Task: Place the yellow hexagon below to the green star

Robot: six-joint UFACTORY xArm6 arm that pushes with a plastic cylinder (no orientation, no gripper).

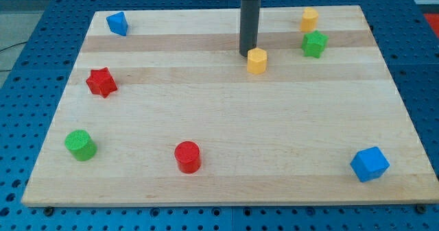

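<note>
1. Wooden board (pixel 226 183) on a blue perforated table (pixel 27 59); blocks spread mostly along the edges, middle of the board wide open.
2. My tip (pixel 247 53) down on the board in the far middle, just left of and slightly behind the yellow hexagon (pixel 256 60); touching it or almost touching, cannot tell which.
3. No claw on this arm, only a straight dark rod, so nothing to report as apart, together or clamped.
4. Yellow hexagon to the left of the green star (pixel 314 44) and a little nearer, with a clear gap of bare wood between them.
5. Green star close to the far right part of the board; a second yellow block (pixel 310 18), shape not clear, just behind it, near the far edge.
6. Open wood in front of the green star, all the way down to the blue cube (pixel 370 164) at the near right corner.
7. Blue block (pixel 117 23) near the far left corner, red star (pixel 101 82) by the left edge.
8. Green cylinder (pixel 81 144) near the near left corner, red cylinder (pixel 187 156) close to the near edge.
</note>
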